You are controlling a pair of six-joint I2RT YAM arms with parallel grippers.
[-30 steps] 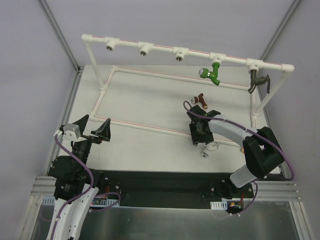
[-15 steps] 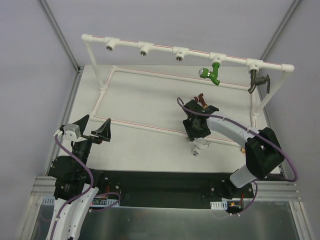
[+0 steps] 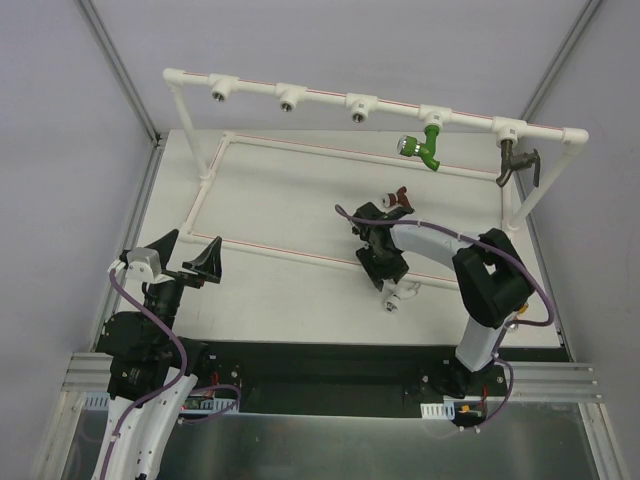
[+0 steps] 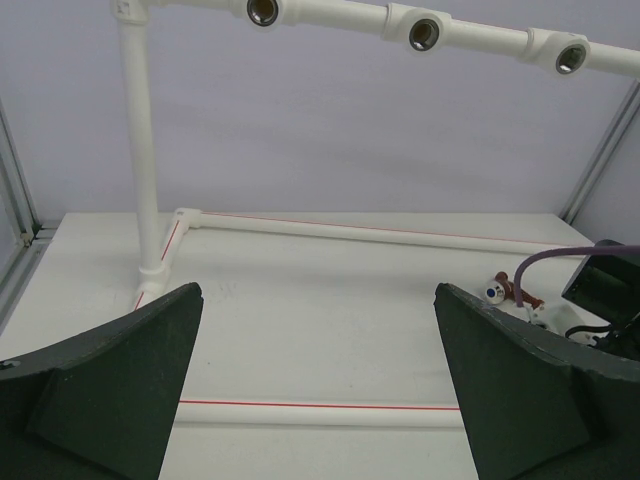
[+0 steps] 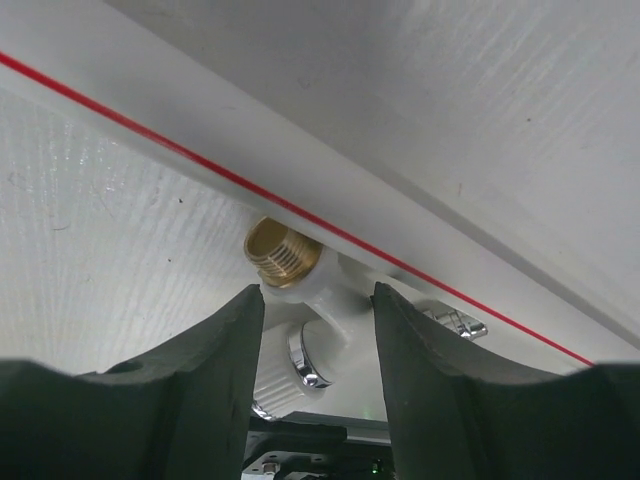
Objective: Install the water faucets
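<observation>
**Right wrist view: right end effector [image 5: 318, 292] closing on white faucet [image 5: 335, 310] beside base pipe [image 5: 330, 190]**

The fingers [image 5: 215, 370] stood either side of the faucet's body, the jaws partly closed about it. Its brass thread [image 5: 282, 255] pointed along the red-lined pipe and lay just beside it. The faucet lay low against the worktop [image 5: 100, 250], on the pipe's near side.

From the top external view, this spot was right of centre, with the right wrist leaning over the pipe. The right elbow [image 3: 490, 285] stood up near the worktop's right edge.

The dark red faucet [image 3: 397, 198] lay on the worktop inside the frame's base, just beyond the wrist. The green faucet [image 3: 430, 147] hung from the fourth tee of the top rail [image 3: 320, 93]. The dark grey faucet [image 3: 515, 165] hung from the fifth tee, close to the right post [image 3: 525, 200]. The three tees [image 3: 288, 97] further left showed open sockets.

The left end effector [image 3: 192, 243] stood spread to its widest and held nothing. It hovered at the near-left corner, over the left end of the base pipe. It was well apart from the right arm, with a long stretch of white worktop and pipe between the two.
</observation>
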